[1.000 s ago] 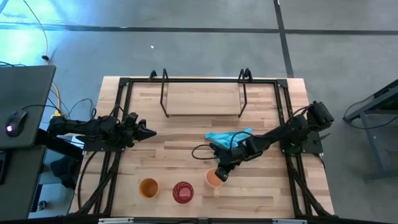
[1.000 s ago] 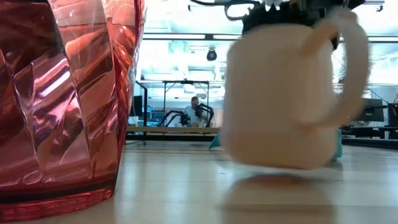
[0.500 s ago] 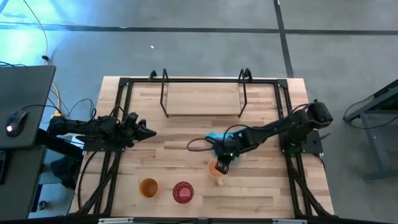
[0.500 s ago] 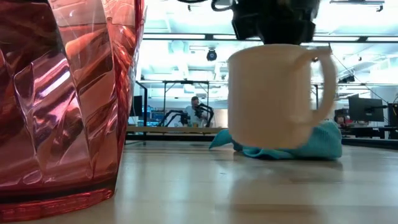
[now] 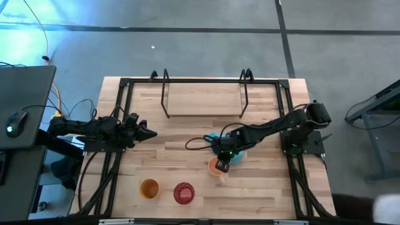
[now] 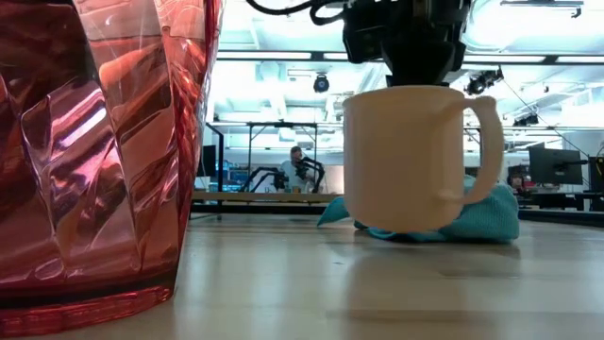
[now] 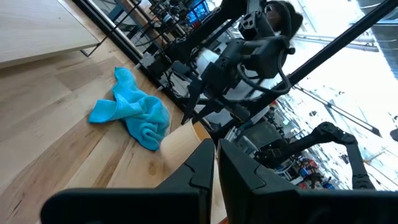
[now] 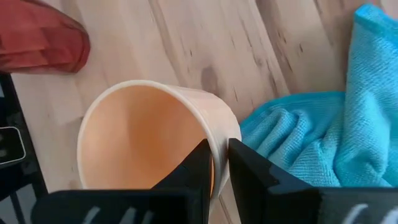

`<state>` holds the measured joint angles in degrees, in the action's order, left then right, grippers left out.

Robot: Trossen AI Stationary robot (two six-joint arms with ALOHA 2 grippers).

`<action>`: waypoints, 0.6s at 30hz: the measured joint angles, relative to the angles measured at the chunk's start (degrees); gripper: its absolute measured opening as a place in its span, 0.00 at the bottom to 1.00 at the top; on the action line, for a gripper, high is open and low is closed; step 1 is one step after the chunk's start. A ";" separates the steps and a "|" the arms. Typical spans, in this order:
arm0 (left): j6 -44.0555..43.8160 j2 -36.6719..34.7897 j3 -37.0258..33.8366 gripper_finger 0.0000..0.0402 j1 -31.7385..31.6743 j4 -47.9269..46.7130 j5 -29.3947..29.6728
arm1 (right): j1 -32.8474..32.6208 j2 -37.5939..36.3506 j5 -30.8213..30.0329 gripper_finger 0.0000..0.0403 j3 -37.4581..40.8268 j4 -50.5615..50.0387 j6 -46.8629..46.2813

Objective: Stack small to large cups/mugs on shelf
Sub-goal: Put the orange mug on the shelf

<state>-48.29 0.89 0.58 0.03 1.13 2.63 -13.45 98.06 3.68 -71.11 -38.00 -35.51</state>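
The light orange mug (image 5: 216, 167) (image 6: 406, 156) hangs under my right gripper (image 5: 223, 159) (image 8: 221, 163), which is shut on its rim; the handle (image 6: 486, 142) points sideways. The red ribbed cup (image 5: 183, 193) (image 6: 94, 142) and the yellow-orange cup (image 5: 149, 188) stand upright on their bases near the table's near edge. The shelf (image 5: 203, 100) stands at the far edge. My left gripper (image 5: 147, 132) (image 7: 215, 168) waits shut over the table's left part. My right gripper pinches the mug's rim wall (image 8: 219, 127), one finger (image 8: 202, 167) inside the mug and the other finger (image 8: 244, 167) outside. The fingers come from above, pointing down. The mug is lifted clear of the table and hangs about upright, slightly tilted, below the fingers.
The turquoise cloth (image 5: 232, 141) (image 6: 486, 217) (image 8: 323, 124) lies crumpled on the table just behind the raised mug, toward the far side. Bare wood stretches between the cloth and the shelf. A dark desk with a mouse (image 5: 12, 122) stands left of the table.
My right gripper has carried the mug up off the table and toward the far edge, closer to the cloth. The mug was tilted and low a second ago; it now hangs clear and nearly upright.
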 joint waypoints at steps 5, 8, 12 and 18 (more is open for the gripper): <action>0.02 0.06 0.00 0.03 0.00 0.00 0.00 | -0.02 0.19 1.15 0.10 0.00 0.98 0.54; 0.02 0.11 0.00 0.03 0.00 -0.02 0.00 | -0.02 0.19 2.24 0.10 0.00 1.88 1.05; 0.02 0.11 0.00 0.03 -0.01 -0.02 0.04 | -0.04 0.32 2.71 0.10 0.00 2.29 2.20; 0.02 0.11 0.00 0.03 0.00 -0.02 0.16 | -0.04 0.74 3.23 0.10 0.02 2.35 3.48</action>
<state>-48.27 0.99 0.58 0.03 1.10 2.80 -13.50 98.81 6.91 -71.09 -35.66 -32.03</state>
